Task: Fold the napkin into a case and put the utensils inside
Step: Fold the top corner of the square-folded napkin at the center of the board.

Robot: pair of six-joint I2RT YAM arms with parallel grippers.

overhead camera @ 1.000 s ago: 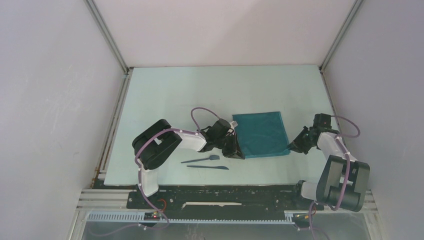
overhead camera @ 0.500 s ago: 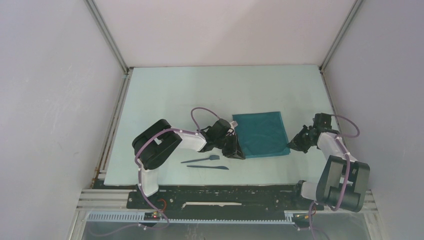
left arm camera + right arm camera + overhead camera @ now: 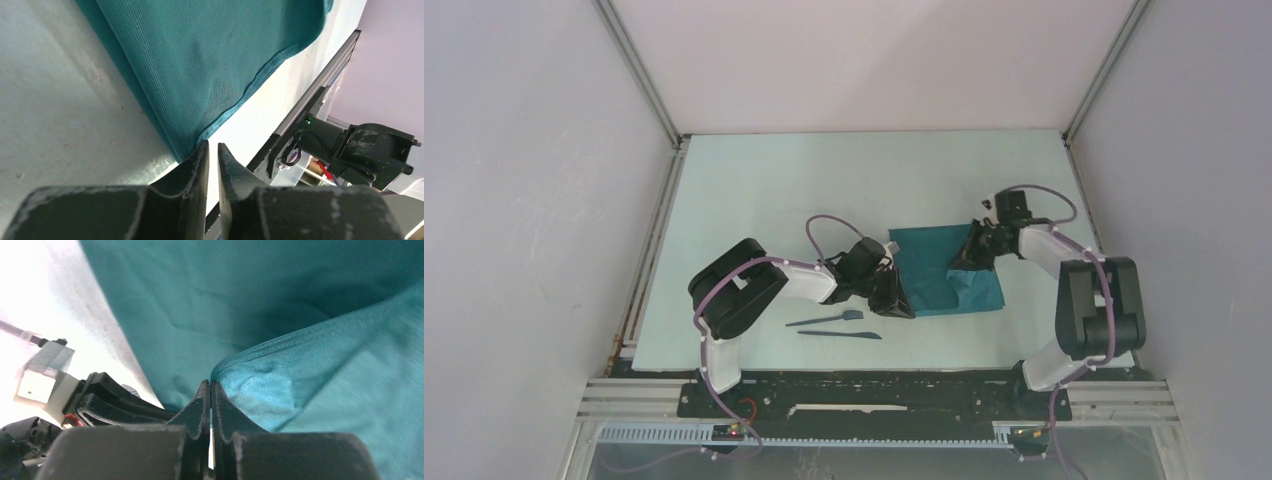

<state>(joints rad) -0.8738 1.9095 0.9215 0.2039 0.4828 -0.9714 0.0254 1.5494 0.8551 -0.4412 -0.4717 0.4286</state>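
Presently on table (image 3: 764, 200): napkin (image 3: 929, 262), fork (image 3: 826, 320), knife (image 3: 840, 334).
Napkin: dark teal-green cloth, plain, lying mostly flat. Its right edge is raised and turned leftward, so a flap lies over the near-right part.
Right pincer (image 3: 210, 382): at the napkin's raised right edge, above the middle of the cloth. Its jaws are closed tight on the doubled hem.
Left pincer (image 3: 212, 146): at the napkin's near-left corner, low to the table. Its jaws stand a thin slit apart, and the corner reaches the tip of one. Whether cloth is pinched between them cannot be told.
Fork: dark and slim, flat on the table, left of and nearer than the napkin's near-left corner, clear of the cloth.
Knife: dark and pointed, just beside the fork on the side away from the napkin, roughly parallel to it.
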